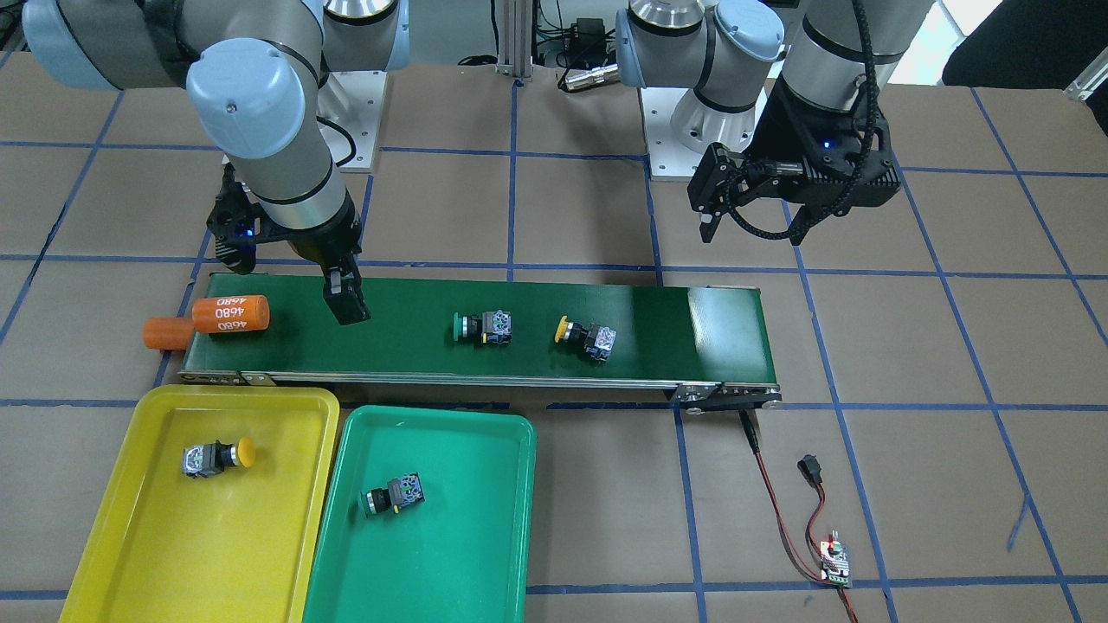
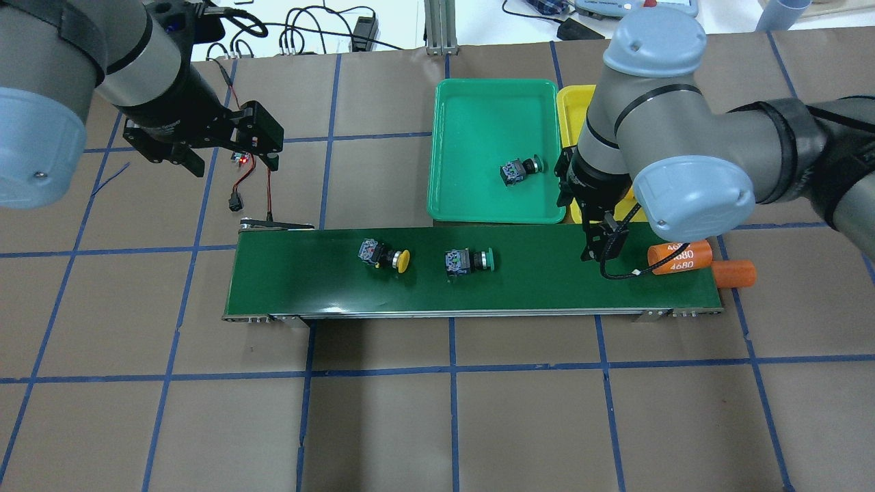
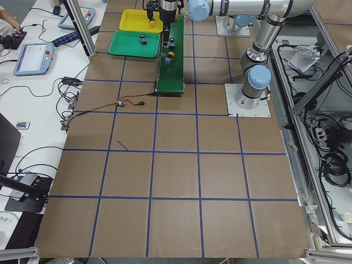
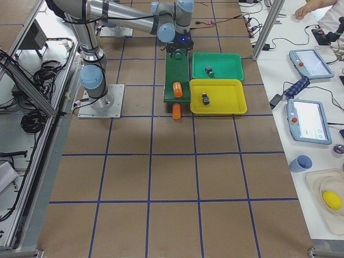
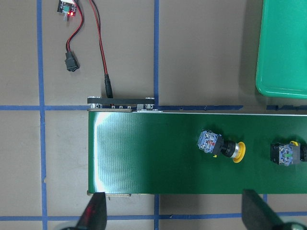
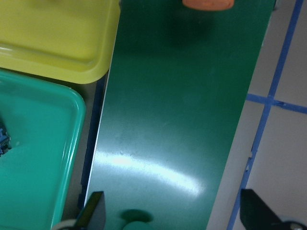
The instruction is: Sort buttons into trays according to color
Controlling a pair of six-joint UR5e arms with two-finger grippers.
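Silver-grey arms [image 1: 294, 177] with pale-blue joint caps [image 1: 240, 97], black wrist housings [image 1: 835, 173], black jaws and looped black cables [image 1: 762, 228].

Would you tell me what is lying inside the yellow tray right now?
One yellow button lies on its side in the yellow tray; the front view shows nothing else there. In the overhead view the right arm covers most of that tray.

A dark-green belt [image 1: 415, 337] lies across the desk, parallel to the robot's edge. At its robot's-right end, an orange cylinder [image 1: 230, 314] marked 4680 lies on the belt. A second orange cylinder [image 1: 169, 333] lies just off that end. From the other end, red and black wires [image 1: 779, 510] run toward the operators' edge to a small circuit board [image 1: 835, 561].
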